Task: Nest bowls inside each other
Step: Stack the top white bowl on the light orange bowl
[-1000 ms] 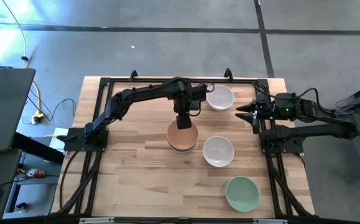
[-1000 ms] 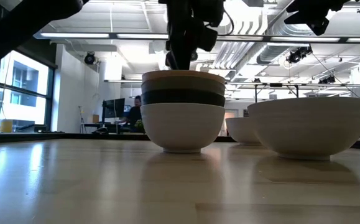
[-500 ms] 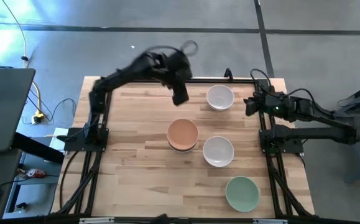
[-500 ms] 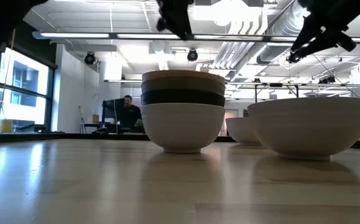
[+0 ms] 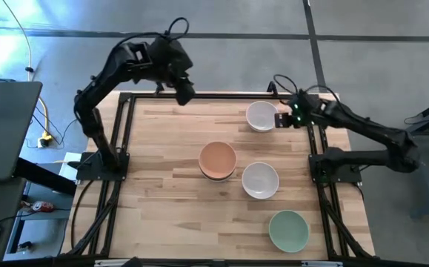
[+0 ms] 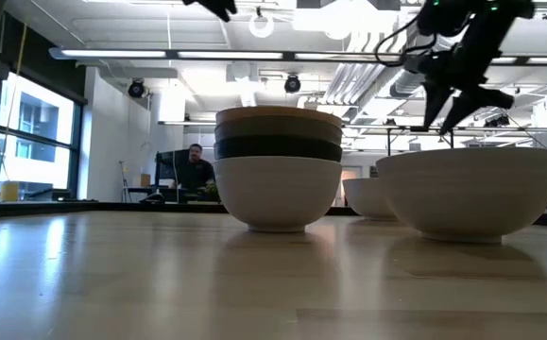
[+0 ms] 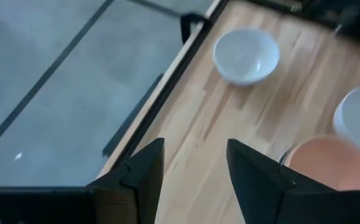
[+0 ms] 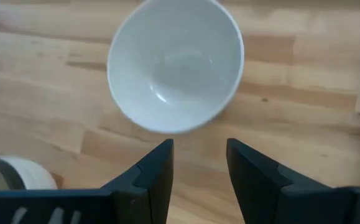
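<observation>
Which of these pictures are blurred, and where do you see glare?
Left wrist view: soft all over, white bowl and peach bowl blurred. Low view: stack sharp, tabletop glossy with window glare. High view: bright glare on the floor at the upper left.

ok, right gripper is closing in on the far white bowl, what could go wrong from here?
1. The right gripper, open, sits beside the far white bowl. A low finger could clip the rim and shove the bowl rather than straddle it.
2. The stack is already several bowls tall, peach bowl on top. An off-centre drop may sit tilted or tip it.
3. The other white bowl lies close beside the stack and might be bumped.
</observation>
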Tool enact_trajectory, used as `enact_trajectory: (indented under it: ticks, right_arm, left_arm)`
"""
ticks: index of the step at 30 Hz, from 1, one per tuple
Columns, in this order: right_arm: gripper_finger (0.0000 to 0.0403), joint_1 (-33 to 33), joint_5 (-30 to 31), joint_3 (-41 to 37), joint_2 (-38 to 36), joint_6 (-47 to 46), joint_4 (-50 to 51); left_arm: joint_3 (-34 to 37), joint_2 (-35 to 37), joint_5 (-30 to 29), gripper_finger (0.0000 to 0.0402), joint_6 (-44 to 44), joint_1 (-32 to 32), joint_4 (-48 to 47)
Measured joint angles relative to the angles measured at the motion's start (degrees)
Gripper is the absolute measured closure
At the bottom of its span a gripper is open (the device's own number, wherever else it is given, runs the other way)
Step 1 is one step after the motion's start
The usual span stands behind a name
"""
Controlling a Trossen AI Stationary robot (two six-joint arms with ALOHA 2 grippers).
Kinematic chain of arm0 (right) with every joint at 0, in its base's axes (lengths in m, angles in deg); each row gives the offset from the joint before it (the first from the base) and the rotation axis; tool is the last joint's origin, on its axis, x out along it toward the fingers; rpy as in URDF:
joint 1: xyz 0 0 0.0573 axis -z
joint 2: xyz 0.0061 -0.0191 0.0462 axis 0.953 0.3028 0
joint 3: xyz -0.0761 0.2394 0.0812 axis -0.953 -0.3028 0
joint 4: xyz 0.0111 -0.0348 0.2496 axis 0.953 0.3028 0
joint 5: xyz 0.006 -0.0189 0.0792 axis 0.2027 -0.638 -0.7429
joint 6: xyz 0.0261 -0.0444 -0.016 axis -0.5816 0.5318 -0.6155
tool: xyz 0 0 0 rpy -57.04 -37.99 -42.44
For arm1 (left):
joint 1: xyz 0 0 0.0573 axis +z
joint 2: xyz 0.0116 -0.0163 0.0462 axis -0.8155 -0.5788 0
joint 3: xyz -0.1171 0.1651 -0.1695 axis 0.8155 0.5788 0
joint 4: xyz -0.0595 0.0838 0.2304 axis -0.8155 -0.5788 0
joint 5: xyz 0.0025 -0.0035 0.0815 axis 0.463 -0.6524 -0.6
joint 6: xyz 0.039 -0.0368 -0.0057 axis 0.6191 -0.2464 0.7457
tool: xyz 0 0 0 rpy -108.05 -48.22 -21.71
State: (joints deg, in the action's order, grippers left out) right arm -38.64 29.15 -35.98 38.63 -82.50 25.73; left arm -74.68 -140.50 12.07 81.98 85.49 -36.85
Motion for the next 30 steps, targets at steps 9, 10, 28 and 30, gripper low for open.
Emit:
enact_trajectory:
  ticks: [9, 10, 28, 30]
  right_arm:
    - [0.0261, 13.9, -3.4, 14.7, 12.4, 9.7, 8.1]
    - [0.0261, 15.1, -4.1, 16.2, 13.8, 10.7, 9.6]
    - [0.0261, 18.4, -9.5, 23.2, 31.6, 17.7, 12.9]
    - [0.0261, 18.4, -9.5, 23.2, 33.2, 18.0, 12.4]
  left_arm:
    - [0.8, 0.6, 0.0, 0.0241, 0.3, -0.5, -6.0]
    - [1.1, 0.7, 0.6, 0.0241, 0.8, -0.5, -6.0]
    - [1.2, 0.7, 1.2, 0.0240, 4.6, 5.4, -6.0]
    - [1.2, 0.7, 1.9, 0.0242, 5.0, 6.0, -6.0]
